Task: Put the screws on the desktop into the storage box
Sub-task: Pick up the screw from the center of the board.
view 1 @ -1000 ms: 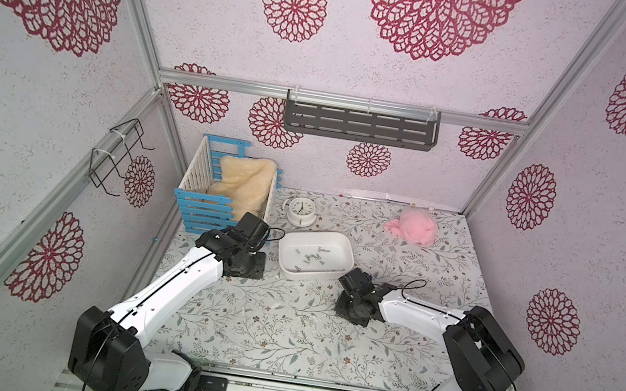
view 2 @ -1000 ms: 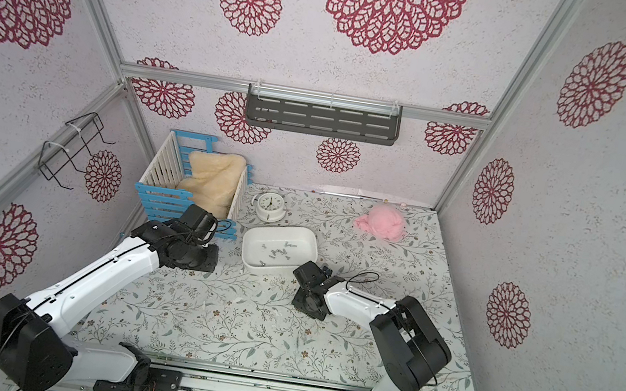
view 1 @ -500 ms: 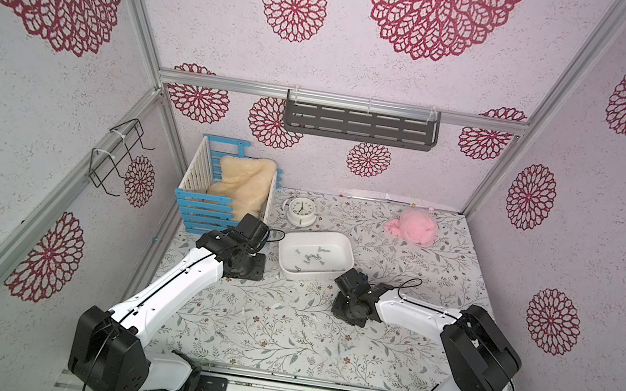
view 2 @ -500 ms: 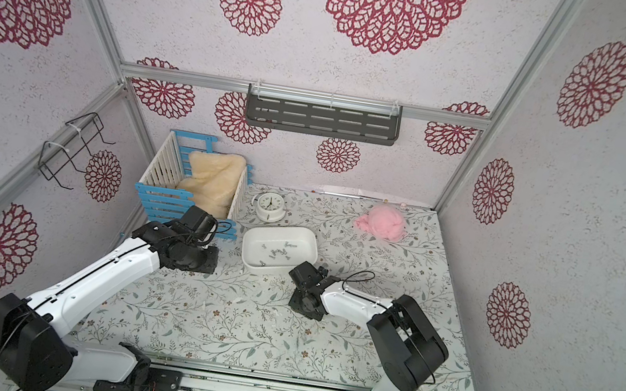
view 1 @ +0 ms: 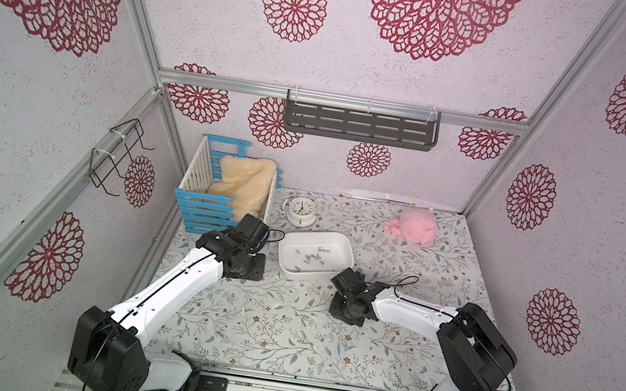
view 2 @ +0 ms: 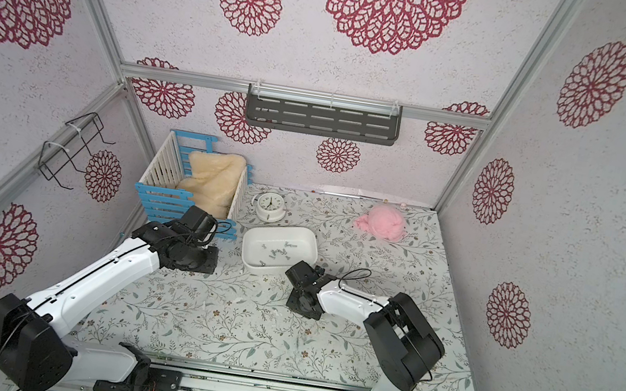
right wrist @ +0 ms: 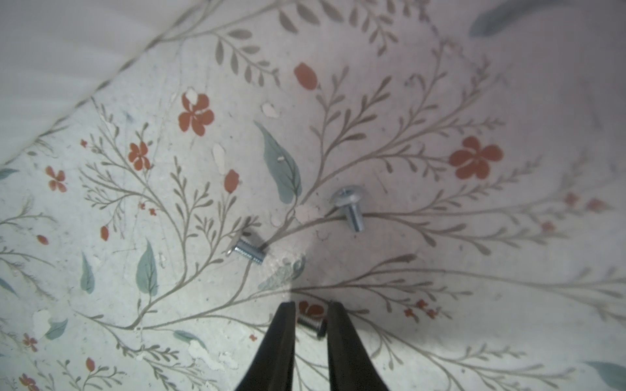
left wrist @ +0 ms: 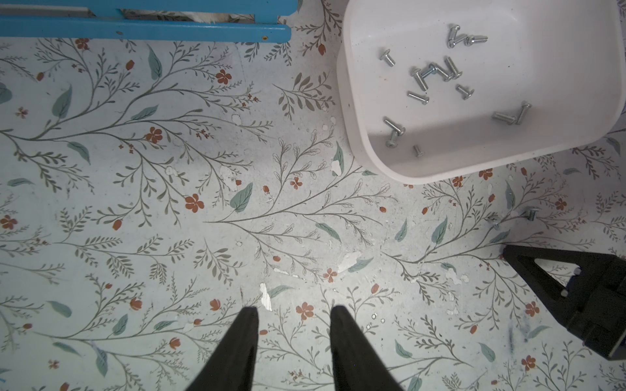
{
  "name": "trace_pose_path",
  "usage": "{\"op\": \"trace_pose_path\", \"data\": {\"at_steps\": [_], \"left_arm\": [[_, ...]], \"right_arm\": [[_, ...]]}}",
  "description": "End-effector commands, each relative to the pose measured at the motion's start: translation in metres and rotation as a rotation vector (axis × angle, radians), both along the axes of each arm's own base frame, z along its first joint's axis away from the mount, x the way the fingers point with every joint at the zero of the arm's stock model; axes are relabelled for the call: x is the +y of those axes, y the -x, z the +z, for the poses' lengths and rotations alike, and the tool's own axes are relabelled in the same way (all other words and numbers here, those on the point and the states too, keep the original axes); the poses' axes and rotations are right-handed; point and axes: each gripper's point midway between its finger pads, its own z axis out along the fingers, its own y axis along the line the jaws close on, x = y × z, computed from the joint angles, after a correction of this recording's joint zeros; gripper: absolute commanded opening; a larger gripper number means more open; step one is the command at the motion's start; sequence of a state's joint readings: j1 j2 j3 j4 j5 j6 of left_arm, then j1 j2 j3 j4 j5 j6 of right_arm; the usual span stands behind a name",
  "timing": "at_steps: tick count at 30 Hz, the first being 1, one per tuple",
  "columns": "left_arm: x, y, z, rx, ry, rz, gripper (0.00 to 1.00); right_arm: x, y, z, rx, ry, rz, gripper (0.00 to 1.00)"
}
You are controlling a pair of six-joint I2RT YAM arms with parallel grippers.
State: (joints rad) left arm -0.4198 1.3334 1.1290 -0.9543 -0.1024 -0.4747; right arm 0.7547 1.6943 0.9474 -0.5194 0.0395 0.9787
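The white storage box [view 1: 343,240] stands mid-desktop with several silver screws [left wrist: 420,76] lying inside it. My right gripper [right wrist: 311,306] hangs low over the desktop [view 1: 283,326] just in front of the box's right corner, part open, with a small screw [right wrist: 310,324] lying on the desktop between its two black fingers. Two loose screws [right wrist: 350,206] [right wrist: 246,252] lie on the floral surface just beyond its tips. My left gripper [left wrist: 294,309] hovers left of the box [left wrist: 352,101], open, with only bare desktop between its fingers.
A blue-and-white slatted crate [view 1: 216,211] holding cream fleece stands at the back left, right behind my left wrist. A round white clock [view 1: 300,210] sits behind the box, and a pink cloth [view 1: 413,228] lies at the back right. Walls close in on three sides.
My right gripper has shifted slightly to the left, nearer the box's front corner. The left arm has not moved.
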Motion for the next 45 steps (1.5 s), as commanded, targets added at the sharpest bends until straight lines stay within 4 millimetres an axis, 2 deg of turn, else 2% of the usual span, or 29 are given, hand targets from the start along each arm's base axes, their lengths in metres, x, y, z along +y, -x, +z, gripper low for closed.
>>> {"op": "trace_pose_path", "data": {"at_steps": [1,10,23,30,35,45], "left_arm": [[0.002,-0.002,0.006,-0.029,0.015,0.007,0.41],[0.002,-0.002,0.006,-0.028,0.015,0.008,0.41],[0.004,0.000,0.003,-0.025,0.012,0.009,0.41],[0.004,0.001,0.004,-0.028,0.010,0.010,0.41],[0.004,0.000,0.005,-0.030,0.010,0.010,0.41],[0.004,-0.001,0.006,-0.034,0.011,0.012,0.41]], "right_arm": [[-0.037,0.045,-0.042,0.184,0.185,0.032,0.22],[-0.042,0.049,-0.046,0.197,0.232,0.046,0.19],[-0.048,0.054,-0.052,0.221,0.299,0.068,0.21],[-0.047,0.053,-0.050,0.216,0.313,0.080,0.15],[-0.040,0.045,-0.033,0.175,0.297,0.077,0.14],[-0.019,0.026,0.030,0.071,0.215,0.096,0.14]]}}
